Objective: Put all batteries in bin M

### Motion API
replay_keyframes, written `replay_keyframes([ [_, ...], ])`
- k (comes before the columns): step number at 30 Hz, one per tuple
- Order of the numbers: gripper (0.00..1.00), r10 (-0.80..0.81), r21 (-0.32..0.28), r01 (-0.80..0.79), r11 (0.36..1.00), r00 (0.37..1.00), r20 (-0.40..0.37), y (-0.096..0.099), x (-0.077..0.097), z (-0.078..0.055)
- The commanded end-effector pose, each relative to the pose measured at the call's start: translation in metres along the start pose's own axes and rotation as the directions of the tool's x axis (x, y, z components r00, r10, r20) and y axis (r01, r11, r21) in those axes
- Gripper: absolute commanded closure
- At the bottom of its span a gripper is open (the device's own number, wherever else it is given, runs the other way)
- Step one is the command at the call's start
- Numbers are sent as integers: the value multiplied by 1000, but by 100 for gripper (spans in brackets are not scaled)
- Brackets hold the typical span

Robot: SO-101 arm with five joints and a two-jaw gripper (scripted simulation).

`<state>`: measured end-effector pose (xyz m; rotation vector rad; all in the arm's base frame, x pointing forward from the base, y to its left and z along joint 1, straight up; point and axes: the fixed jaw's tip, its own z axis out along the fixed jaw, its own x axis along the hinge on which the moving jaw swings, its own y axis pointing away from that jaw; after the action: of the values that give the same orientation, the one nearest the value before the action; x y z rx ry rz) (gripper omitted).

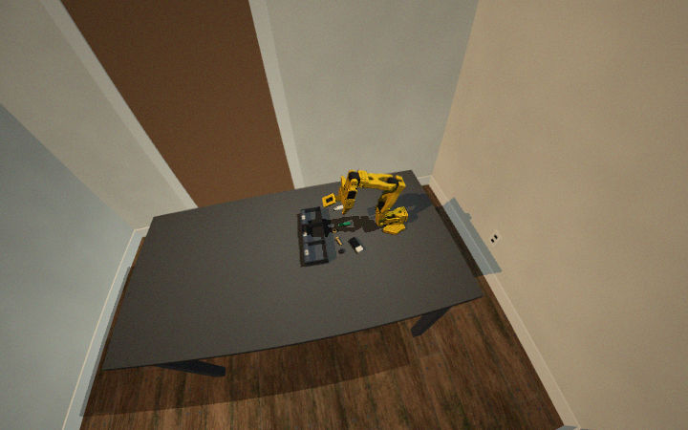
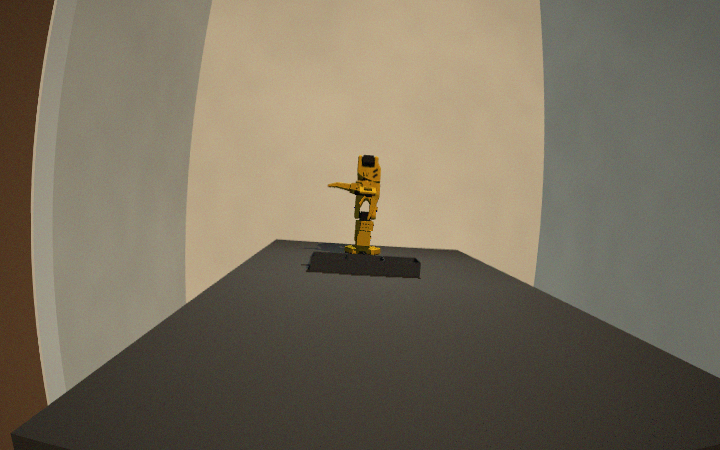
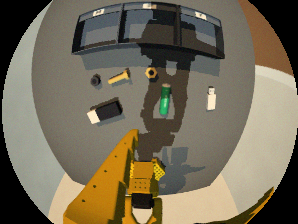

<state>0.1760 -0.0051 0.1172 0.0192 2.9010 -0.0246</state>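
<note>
— Gripper [image 1: 338,203] jaws are spread to their widest and hold nothing; it hangs high above the table [image 1: 213,304], near the back end of the bin row [image 1: 314,236].

— And where do the batteries lie?

— A green battery [image 3: 165,100] lies flat on the table between the arm's base [image 1: 393,218] and the bins, under the arm's shadow. A small white USB stick lies to its right in the wrist view, apart from it; that one is not a battery. The bins' letters are too small to read, so which one is marked M cannot be told.

— What else sits around them?

— A brass bolt [image 3: 119,78] and a small black piece [image 3: 96,80] lie just in front of the bins, a brass ring [image 3: 150,72] beside them, and a black block with a white end [image 3: 104,111] nearer the arm. All are apart from the green battery.

— Does anything block the way?

— Nothing stands between the green battery and the bin wall but the ring, off to one side. The table's back edge is near the arm; toward the exterior camera the dark top runs on well past the bins.
</note>
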Motion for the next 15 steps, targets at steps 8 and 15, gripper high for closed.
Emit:
replay_keyframes([
  [8,0,-5,34,-1,999,987,163,-17,-51,1],
  [15,0,-11,58,-2,998,974,227,-29,-74,6],
])
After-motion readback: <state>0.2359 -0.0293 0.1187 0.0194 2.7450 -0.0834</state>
